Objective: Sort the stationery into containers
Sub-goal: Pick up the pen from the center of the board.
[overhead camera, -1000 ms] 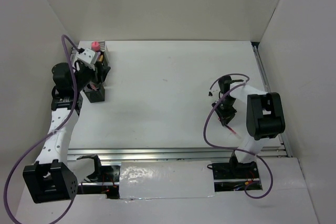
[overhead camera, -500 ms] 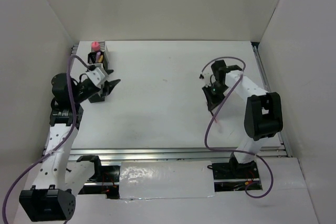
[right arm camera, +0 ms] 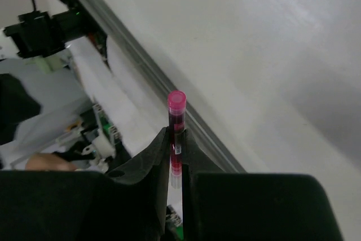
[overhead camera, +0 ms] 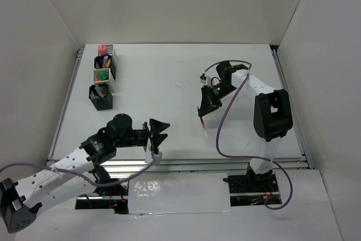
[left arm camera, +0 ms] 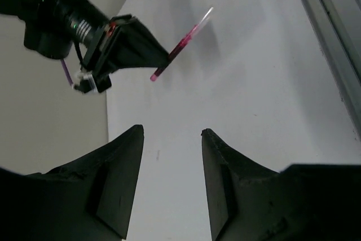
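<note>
My right gripper is shut on a thin red pen and holds it above the middle-right of the table. In the right wrist view the pen stands upright between the shut fingers, pink cap up. In the left wrist view the same pen sticks out of the right gripper. My left gripper is open and empty near the front edge, with nothing between its fingers. The mesh cups stand in a row at the far left: silver with a pink marker, black, white, black.
A metal rail runs along the table's near edge, also in the right wrist view. White walls close in the left, back and right sides. A purple cable loops off the right arm.
My left arm has swung away from the cups at the far left to the near middle, jaws open. My right gripper has carried the red pen leftward toward the table's centre.
</note>
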### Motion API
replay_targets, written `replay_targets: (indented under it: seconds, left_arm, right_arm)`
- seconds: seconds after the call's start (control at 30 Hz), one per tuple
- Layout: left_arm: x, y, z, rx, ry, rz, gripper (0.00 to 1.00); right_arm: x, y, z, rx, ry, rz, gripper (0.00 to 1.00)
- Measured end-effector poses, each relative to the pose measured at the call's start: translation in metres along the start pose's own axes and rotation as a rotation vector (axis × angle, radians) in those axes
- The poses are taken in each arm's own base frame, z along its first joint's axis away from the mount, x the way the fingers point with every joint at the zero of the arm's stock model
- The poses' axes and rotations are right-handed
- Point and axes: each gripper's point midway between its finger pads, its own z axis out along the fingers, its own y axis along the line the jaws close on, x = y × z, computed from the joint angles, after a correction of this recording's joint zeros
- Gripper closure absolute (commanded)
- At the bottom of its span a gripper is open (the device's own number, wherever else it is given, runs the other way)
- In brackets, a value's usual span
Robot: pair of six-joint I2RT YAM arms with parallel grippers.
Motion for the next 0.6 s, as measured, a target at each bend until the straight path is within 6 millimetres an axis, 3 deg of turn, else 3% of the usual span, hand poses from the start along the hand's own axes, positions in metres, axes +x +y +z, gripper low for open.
replay_targets:
  seconds: [0.23,0.4,0.6]
  left_arm:
    - [-0.017,-0.055,0.045,0.125,-0.049,0.298,0.42]
    - [-0.023,-0.054,0.059,0.115,-0.053,0.377,0.41]
    - [-0.03,-0.053,0.068,0.124,-0.067,0.411,0.39]
  right_arm:
    - [0.027,0.035,0.017,-0.163,0.089,0.084,1.0]
    - [0.049,0.058,0.023,-0.139,0.127,0.145,1.0]
    - [0.056,0.076,0.023,-0.064,0.097,0.158,1.0]
